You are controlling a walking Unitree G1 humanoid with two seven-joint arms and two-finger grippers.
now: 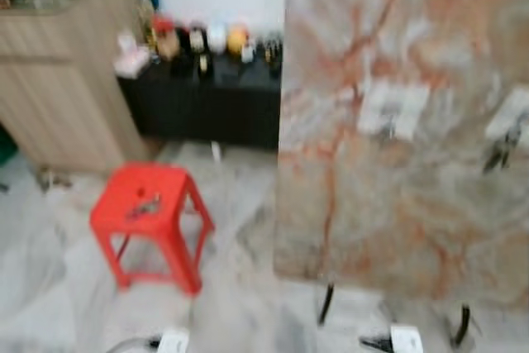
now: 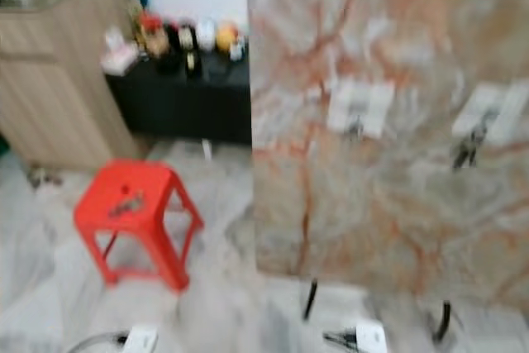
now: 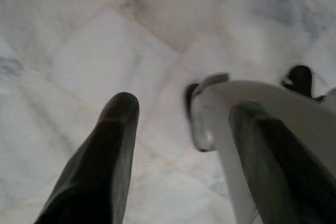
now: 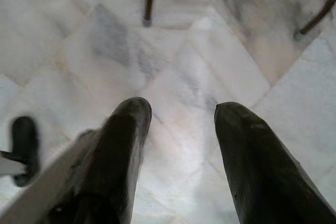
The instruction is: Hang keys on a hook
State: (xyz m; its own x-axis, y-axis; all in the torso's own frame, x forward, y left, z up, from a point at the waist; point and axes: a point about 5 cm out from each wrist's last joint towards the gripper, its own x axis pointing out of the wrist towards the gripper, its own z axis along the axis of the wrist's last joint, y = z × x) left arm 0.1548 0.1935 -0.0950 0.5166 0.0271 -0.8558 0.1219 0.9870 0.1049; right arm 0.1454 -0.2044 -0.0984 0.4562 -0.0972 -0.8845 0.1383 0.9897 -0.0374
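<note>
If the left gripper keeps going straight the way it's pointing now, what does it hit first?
Most likely the marble floor. The left gripper hangs open and points down at bare tiles, with nothing between its fingers. A pale rounded part sits close beside one finger, apparently the robot's own, but depth is unclear.

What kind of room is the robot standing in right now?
Probably a home living or dining area: a marble-patterned table, a red plastic stool on pale marble floor tiles, and a black sideboard crowded with small ornaments.

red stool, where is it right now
The red stool stands on the pale tiled floor on the robot's left in the head views, beside the marble board and in front of the wooden cabinet.
</note>
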